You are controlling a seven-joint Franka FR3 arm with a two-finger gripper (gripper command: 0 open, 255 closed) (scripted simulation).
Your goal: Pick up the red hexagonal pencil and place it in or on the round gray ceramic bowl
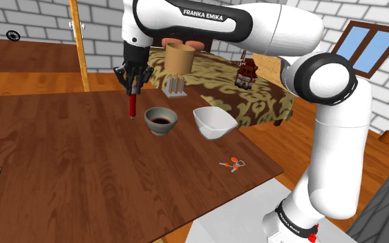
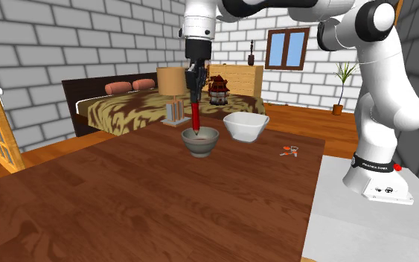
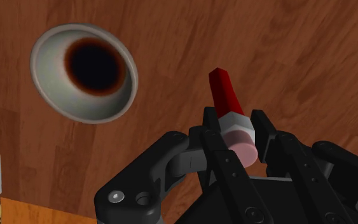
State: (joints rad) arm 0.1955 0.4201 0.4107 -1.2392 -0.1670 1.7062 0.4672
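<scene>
Pencil (image 1: 132, 105) (image 2: 195, 115) (image 3: 224, 93), red with a pink eraser end, hangs upright, tip down. The black hand (image 1: 132, 81) (image 3: 237, 122) has its two fingers closed tight on the eraser end. The tip is over bare brown surface (image 1: 82, 172), just beside the grey bowl (image 1: 161, 128) (image 2: 200, 146) (image 3: 47, 83) with its dark inside, not above it. A white bowl (image 1: 215, 125) sits near the grey one, on its far side from the pencil.

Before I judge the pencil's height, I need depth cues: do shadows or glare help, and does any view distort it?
Shoulder view: even light, no distinct cast shadow under the red pencil or the gray bowl. Second exterior view: pale sheen patches on the wooden table, no hard glare. Wrist view: strong foreshortening, the pencil's pink eraser end looming large in the gripper.
</scene>
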